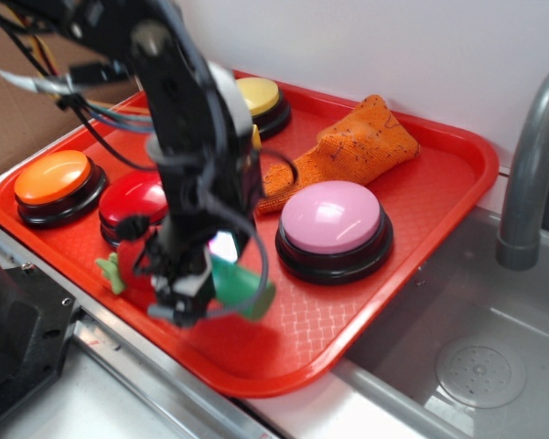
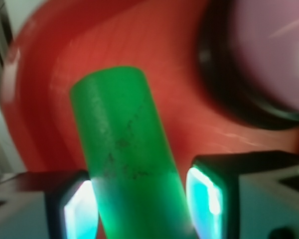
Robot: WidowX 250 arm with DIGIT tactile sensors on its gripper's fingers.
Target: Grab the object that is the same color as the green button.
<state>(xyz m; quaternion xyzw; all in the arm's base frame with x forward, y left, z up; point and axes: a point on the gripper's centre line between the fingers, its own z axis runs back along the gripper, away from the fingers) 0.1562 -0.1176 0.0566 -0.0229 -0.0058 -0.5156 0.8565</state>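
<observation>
- We've got the hand (image 1: 197, 291) down at the front of the red tray (image 1: 439, 197), around 7 o'clock in the exterior view, a bit motion-blurred.
- It's pinching the green cylinder (image 2: 124, 159): in the wrist view both fingers (image 2: 204, 199) sit right against its sides, one each side, and the scuffed block sticks out forward over the tray floor.
- From outside, the green cylinder shows just at the hand's 3 o'clock side, tilted, near the tray's front rim. We can't tell if it's touching the tray or lifted off it.
- The pink button (image 1: 332, 224) is just at 2 o'clock from the hand, with its black base showing at the top right of the wrist view.
- The red button (image 1: 133, 199) sits at 10 o'clock of the hand, the orange button (image 1: 53, 178) further out at 9 o'clock near the tray's left edge.
- The yellow button (image 1: 261, 96) is at the back, partly behind the arm, with an orange glove (image 1: 361, 146) lying next to it.
- Something red with green leaves (image 1: 119, 267) pokes out just left of the hand.
- We can't spot a green button; the arm covers a good chunk of the tray.
- A grey faucet (image 1: 531, 174) and sink (image 1: 480, 366) sit off at 3 to 5 o'clock.
</observation>
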